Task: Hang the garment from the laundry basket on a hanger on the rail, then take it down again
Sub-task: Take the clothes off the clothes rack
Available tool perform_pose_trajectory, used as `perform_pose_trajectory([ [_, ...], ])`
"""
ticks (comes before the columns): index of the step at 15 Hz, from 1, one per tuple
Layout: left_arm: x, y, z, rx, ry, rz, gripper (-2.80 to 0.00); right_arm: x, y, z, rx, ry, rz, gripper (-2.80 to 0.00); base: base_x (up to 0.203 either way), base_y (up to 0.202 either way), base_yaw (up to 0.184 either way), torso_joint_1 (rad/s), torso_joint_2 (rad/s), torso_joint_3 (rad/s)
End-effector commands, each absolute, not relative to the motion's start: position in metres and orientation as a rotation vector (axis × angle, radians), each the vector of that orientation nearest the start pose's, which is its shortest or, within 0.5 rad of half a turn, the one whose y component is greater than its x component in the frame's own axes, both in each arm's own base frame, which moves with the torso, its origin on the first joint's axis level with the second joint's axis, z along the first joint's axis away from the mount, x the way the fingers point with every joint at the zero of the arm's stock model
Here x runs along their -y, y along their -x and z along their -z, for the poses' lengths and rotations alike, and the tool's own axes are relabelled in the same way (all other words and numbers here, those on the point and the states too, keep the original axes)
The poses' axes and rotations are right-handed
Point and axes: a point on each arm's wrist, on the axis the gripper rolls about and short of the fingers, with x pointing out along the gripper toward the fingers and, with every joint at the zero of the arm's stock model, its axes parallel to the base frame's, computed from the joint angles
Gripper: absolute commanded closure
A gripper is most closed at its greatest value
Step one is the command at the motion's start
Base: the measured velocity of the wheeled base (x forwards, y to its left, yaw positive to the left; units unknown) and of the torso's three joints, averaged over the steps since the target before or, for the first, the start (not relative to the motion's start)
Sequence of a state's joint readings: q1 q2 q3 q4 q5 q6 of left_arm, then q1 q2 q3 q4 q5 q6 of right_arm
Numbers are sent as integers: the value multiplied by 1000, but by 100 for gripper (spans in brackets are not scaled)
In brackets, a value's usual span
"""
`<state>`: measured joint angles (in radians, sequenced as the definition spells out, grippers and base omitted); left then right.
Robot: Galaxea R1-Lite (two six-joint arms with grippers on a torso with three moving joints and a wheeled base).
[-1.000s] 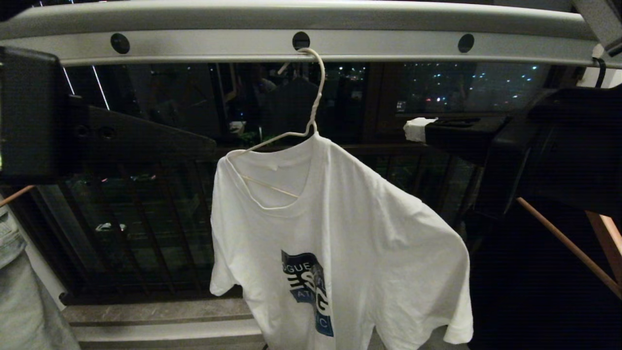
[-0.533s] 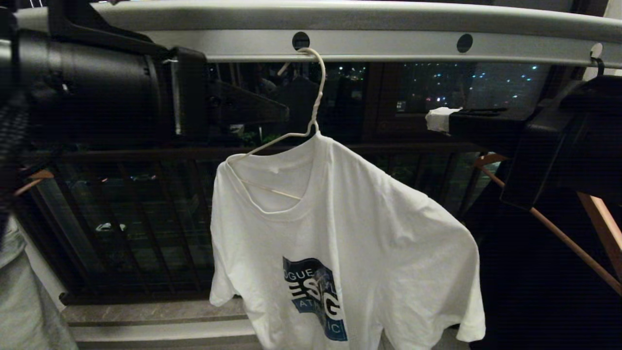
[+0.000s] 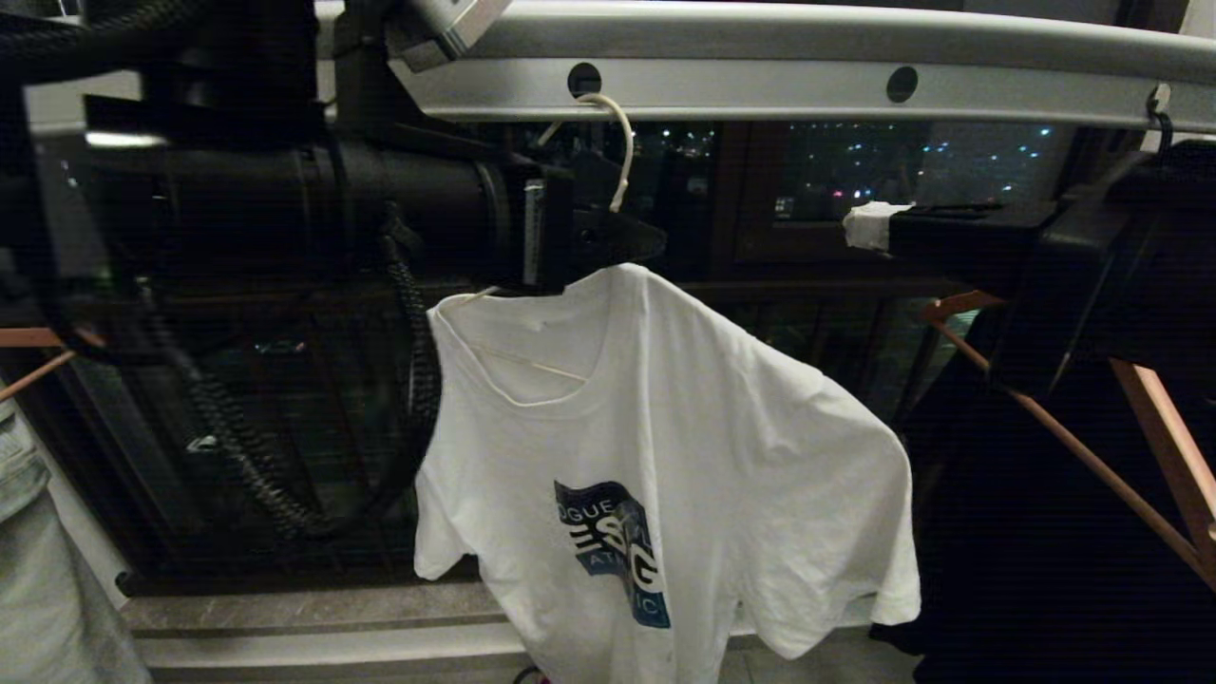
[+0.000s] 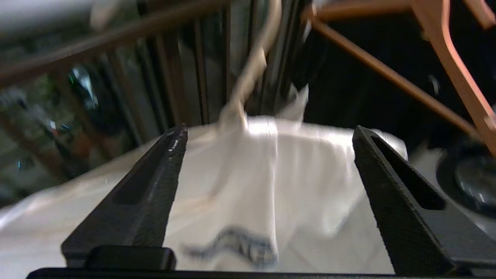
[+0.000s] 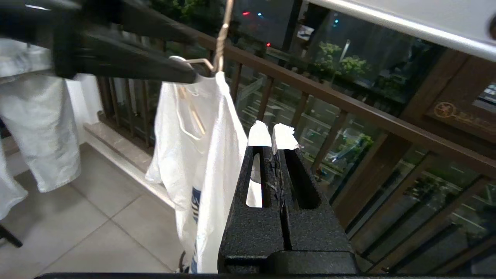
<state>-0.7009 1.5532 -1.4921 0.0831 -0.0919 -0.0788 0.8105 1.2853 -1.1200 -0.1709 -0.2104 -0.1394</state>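
Your left gripper has its fingers spread wide, and the twisted neck of the hanger stands between them, just above the collar of the garment. Nothing is held yet. Seen from the right wrist, the near finger lies alongside the wire shoulder right at the neck, touching it or almost so; you cannot tell which.

The garment hangs straight below that gripper, draped over the hanger, whose hook sits in a hole of the rail directly above the fingers. The laundry basket is not in view.

Your right gripper waits off to the far side of the hanger from the left one, fingers pressed together, taped tips level with the neck and well clear of the cloth.

Watch three things as you close. If the fingers shut too low, they will likely pinch collar fabric with the wire, and the shirt may drag askew on the lift. If they close beside the thin neck, the hanger will probably swing away. And lifting without raising the hook out of its hole could jam it against the rail.
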Motion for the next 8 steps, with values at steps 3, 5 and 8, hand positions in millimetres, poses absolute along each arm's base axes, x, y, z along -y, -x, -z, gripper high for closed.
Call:
perform_pose_trajectory([
  [3,203,-239,-334,-173,1,730,-280,-139,-141,-337,62,136,-586,0,0,0,0,0,0,0],
  [5,209,-248,-333,-164,-7,681,-280,-137,-139,-339,70,132,-586,0,0,0,0,0,0,0],
  [8,212,-254,-338,-143,-9,677,0,-136,-138,-340,76,138,-587,0,0,0,0,0,0,0],
])
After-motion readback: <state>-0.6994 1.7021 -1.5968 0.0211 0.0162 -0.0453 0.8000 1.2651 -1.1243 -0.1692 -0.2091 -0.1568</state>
